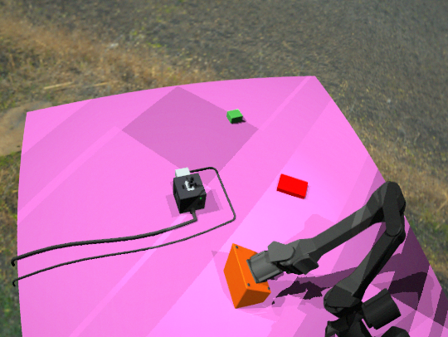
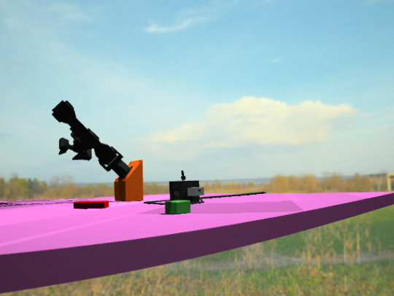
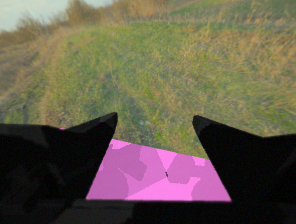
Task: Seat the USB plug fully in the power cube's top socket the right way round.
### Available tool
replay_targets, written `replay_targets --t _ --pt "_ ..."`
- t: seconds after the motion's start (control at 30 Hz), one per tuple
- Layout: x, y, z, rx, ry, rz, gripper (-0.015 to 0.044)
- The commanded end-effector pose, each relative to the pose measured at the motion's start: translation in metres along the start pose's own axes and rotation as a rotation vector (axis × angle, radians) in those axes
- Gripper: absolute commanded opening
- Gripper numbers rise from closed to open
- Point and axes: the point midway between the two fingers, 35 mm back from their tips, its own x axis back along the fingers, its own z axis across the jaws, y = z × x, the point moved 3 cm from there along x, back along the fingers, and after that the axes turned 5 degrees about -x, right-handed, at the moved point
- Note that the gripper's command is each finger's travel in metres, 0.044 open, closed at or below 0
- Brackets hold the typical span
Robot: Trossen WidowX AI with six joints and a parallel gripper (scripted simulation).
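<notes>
The matte black power cube (image 1: pixel 189 192) is sitting well beyond the gripper (image 3: pixel 155 125), whose pointed jaws are gaping wide, holding nothing.

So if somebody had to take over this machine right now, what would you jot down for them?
Tool: open, holding nothing, far from the job, near the orange box.
Power cube: mid-table, cables trailing to the table edge; USB plug sticks up from its top socket, not fully in.
Red block and green block lie on the table, both apart from the cube.
Done: nothing yet.
Left: reach the plug, pull it, turn it round, seat it fully, release, retreat.
</notes>
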Motion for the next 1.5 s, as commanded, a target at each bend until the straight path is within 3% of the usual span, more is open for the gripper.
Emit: replay_targets --t 0.0,0.3,0.63,0.77,1.0,1.23,1.47 --pt "0.001 0.003 -0.002 0.001 -0.010 -0.010 0.0426" --pt "0.088 0.101 -0.106 -0.048 -0.472 -0.385 0.0440" --pt "0.234 0.143 -0.171 -0.081 -0.912 -0.670 0.0440" --pt "0.304 0.134 -0.193 -0.195 -1.086 -0.782 0.0440" --pt "0.422 0.101 -0.211 -0.328 -1.453 -0.809 0.0440" --pt "0.526 0.033 -0.203 -0.552 -1.775 -0.696 0.0440" --pt "0.599 -0.065 -0.171 -0.888 -1.935 -0.448 0.0440"
